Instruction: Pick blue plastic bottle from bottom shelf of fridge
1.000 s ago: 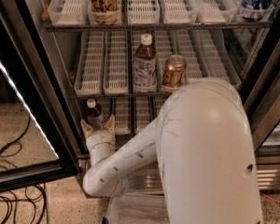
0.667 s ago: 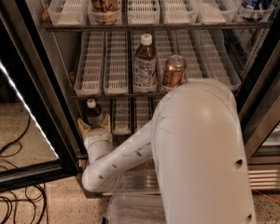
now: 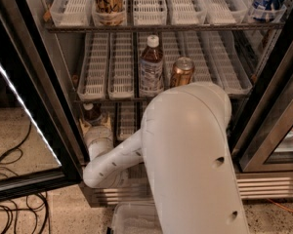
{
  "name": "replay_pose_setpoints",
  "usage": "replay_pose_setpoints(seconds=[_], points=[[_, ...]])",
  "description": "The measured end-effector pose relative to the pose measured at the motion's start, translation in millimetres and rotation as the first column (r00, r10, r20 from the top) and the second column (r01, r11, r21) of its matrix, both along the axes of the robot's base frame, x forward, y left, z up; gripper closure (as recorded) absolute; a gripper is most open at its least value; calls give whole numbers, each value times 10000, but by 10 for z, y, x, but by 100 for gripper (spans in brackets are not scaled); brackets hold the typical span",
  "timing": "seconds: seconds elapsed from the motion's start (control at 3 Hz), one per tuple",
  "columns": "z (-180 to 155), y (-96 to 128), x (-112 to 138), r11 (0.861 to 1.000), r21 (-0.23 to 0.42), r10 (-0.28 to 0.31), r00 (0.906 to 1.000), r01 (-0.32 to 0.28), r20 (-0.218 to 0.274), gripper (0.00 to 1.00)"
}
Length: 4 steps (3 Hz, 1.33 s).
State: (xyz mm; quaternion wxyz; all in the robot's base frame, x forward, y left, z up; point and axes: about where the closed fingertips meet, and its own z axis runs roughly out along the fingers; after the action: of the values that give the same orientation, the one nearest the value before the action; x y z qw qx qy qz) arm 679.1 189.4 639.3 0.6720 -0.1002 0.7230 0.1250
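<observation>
Camera view: the white arm (image 3: pixel 185 155) reaches low into the left side of the fridge (image 3: pixel 62 77). The pincer (image 3: pixel 94 125) is at the bottom shelf (image 3: pixel 127 124), right at the blue plastic bottle (image 3: pixel 92 113), which stands upright at the shelf's left end. Honestly can't tell if it's gripping yet. A taller bottle (image 3: pixel 150 69) and a gold can (image 3: pixel 181 72) are one rack up.

Dim warm light, the white light strip (image 3: pixel 27 112) glaring, pincer (image 3: pixel 94 125) shadowed low inside the fridge (image 3: pixel 263 185).

Speckled beige floor (image 3: pixel 276 219), with black cables (image 3: pixel 10 217) looped across it at left.
</observation>
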Motion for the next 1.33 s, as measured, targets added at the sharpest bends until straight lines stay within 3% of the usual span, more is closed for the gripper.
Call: replay_pose_setpoints(seconds=[0.33,1.0,1.33], points=[[-4,-70,115,9959,-671,-590,9980,604,226,57],[3,-98,114,9952,-707,-669,9976,681,202,100],[175,-180,99,9912,-1065,-750,9964,788,388,100]])
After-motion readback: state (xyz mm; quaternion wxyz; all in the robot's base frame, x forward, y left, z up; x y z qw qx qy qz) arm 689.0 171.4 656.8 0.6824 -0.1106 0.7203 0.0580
